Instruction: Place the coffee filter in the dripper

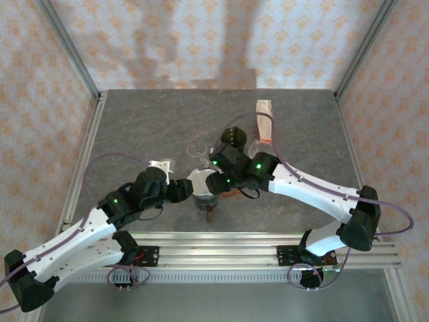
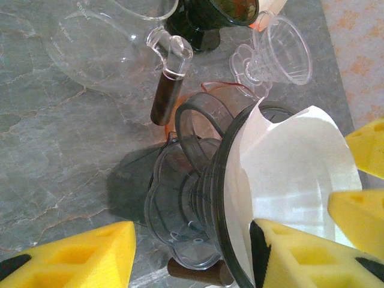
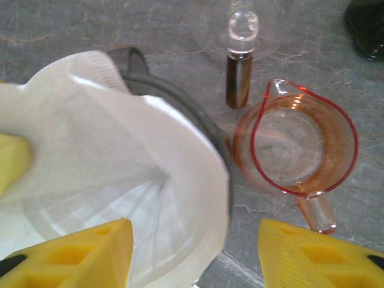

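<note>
The task looks almost finished. Nearest the arm bases, the left tool point(image 2: 189, 231) has its fingers apart and clamps nothing. One finger is beside the dripper point(image 2: 180, 198), and the other seems to lie against the paper at the rim. The coffee filter point(image 3: 120, 150) sits inside the grey dripper, open like a cone, but one edge stands above the rim. The right tool point(image 3: 193, 227) hangs just above it, released, with one finger over the paper and one over the counter point(image 3: 60, 24). What is left, I think, is to seat the paper flat and draw both tools away. To the right of the dripper stands a pink jug point(image 3: 294, 144), untouched.
</note>
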Controlling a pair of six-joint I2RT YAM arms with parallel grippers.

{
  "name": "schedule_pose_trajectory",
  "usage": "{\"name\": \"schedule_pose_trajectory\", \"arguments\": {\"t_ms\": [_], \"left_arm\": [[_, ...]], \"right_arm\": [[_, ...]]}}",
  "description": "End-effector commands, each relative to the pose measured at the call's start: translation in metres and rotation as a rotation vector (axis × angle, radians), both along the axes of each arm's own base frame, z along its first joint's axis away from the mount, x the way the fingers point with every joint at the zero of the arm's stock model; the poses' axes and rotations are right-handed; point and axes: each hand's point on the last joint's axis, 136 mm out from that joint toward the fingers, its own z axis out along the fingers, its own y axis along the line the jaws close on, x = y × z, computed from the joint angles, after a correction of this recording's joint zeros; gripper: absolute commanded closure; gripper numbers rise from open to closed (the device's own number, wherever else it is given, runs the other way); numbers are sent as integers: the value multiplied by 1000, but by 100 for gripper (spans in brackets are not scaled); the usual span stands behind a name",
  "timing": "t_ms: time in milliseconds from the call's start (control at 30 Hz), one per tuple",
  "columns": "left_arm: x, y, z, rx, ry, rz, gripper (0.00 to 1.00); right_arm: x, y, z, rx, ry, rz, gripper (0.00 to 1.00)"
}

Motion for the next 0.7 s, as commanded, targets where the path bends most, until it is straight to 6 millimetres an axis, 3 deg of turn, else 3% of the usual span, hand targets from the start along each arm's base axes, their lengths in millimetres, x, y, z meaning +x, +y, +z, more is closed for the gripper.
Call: {"name": "schedule_pose_trajectory", "arguments": {"t_ms": [0, 400, 667], "left_arm": [[-1, -1, -2, -1, -3, -6, 46], [0, -1, -5, 5, 1, -1, 46], [2, -2, -6, 4, 2, -1, 45]], "right_arm": [[-7, 0, -1, -30, 1, 27, 41], [-24, 7, -8, -33, 33, 125, 39], [-20, 3, -7, -51, 14, 102, 38]]}}
